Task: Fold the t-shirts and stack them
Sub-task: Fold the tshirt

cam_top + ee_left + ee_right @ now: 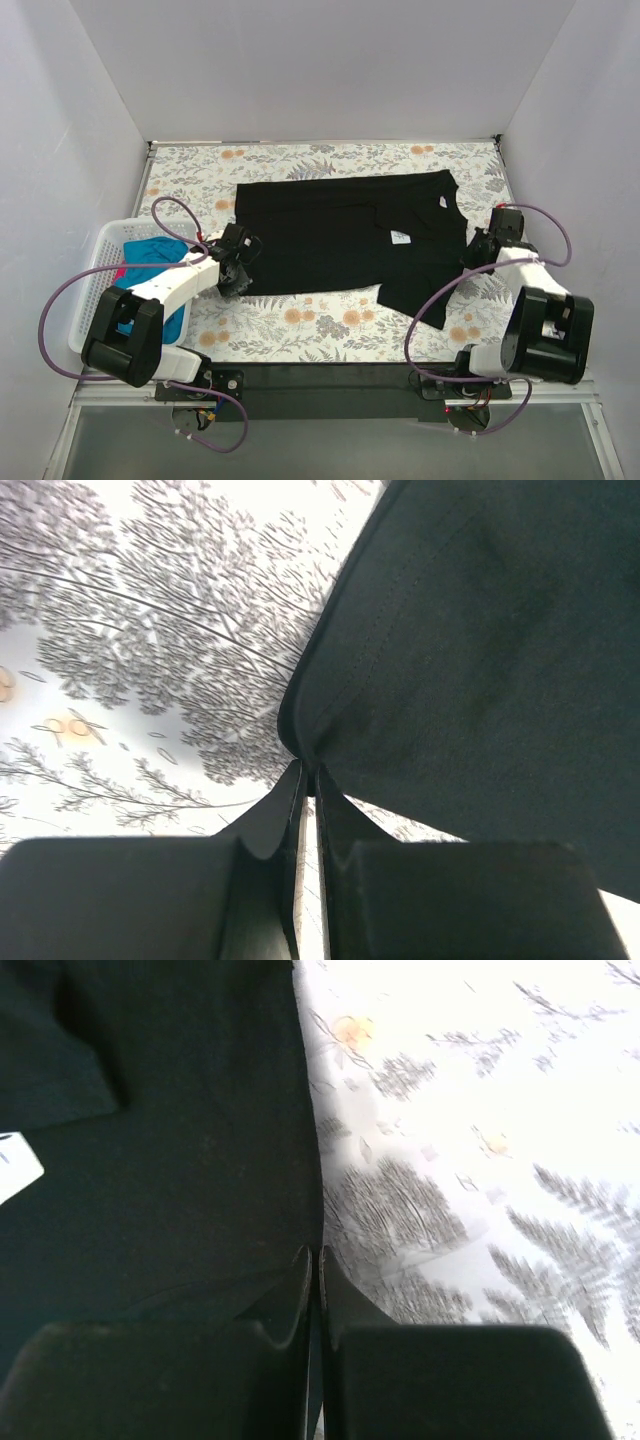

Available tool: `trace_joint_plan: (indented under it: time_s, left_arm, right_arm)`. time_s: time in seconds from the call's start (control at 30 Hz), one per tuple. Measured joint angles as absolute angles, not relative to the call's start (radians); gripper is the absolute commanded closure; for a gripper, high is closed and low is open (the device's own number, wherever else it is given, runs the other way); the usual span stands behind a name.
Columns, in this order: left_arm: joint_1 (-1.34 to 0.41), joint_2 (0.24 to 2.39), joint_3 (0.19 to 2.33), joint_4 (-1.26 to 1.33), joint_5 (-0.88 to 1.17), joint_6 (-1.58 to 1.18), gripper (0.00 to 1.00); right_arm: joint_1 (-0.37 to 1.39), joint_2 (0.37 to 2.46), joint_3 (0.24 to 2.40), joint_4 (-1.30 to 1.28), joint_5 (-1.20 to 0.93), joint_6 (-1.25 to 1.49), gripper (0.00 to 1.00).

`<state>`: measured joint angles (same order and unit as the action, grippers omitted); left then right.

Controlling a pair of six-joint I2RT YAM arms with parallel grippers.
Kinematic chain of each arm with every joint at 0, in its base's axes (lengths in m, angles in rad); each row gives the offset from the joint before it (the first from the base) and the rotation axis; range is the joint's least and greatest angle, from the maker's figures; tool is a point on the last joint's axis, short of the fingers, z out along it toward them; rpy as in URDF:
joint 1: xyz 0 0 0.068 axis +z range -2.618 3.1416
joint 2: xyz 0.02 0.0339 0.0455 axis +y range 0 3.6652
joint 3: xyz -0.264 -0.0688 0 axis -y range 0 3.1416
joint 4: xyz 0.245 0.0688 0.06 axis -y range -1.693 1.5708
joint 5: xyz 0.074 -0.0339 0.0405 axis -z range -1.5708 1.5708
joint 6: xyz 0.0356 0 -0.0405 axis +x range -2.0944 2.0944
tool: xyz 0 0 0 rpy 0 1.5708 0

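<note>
A large black t-shirt (340, 235) lies spread flat on the floral table, partly folded, with a white label (399, 238) showing. My left gripper (243, 264) is at the shirt's left edge; in the left wrist view it (308, 768) is shut, pinching a puckered bit of the black hem (480, 660). My right gripper (478, 252) is at the shirt's right edge; in the right wrist view it (313, 1253) is shut on the black cloth's edge (180, 1160). A teal-blue t-shirt (150, 255) and a bit of pink-red cloth (120, 272) lie in the basket.
A white lattice basket (95, 270) stands at the left edge of the table beside the left arm. White walls close in the left, right and back. The floral cloth (330, 320) shows bare in front of the shirt and along the back (300, 160).
</note>
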<state>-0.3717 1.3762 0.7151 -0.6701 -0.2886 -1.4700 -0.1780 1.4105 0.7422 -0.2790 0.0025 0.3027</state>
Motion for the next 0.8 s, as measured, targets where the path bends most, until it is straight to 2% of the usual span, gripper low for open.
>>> trace_joint_plan:
  time_s: [0.17,0.27,0.47,0.8]
  left_arm:
    - [-0.369,1.375,0.715,-0.669,-0.249,-1.473,1.0]
    - [-0.364,1.375,0.715,-0.67,-0.239,-1.473,1.0]
    - [-0.301,1.378,0.77,-0.688,-0.211,-1.468,1.0]
    - [-0.268,1.503,1.048,-0.699,-0.196,-1.446,1.0]
  right_arm:
    - [-0.213,1.184,0.617,-0.326,0.03,0.358,0.99]
    - [-0.217,1.142,0.588,-0.35,0.04,0.373,0.99]
    - [-0.217,1.188,0.614,-0.37,0.041,0.39,0.99]
    - [-0.216,1.318,0.827,-0.388,0.009,0.386,0.99]
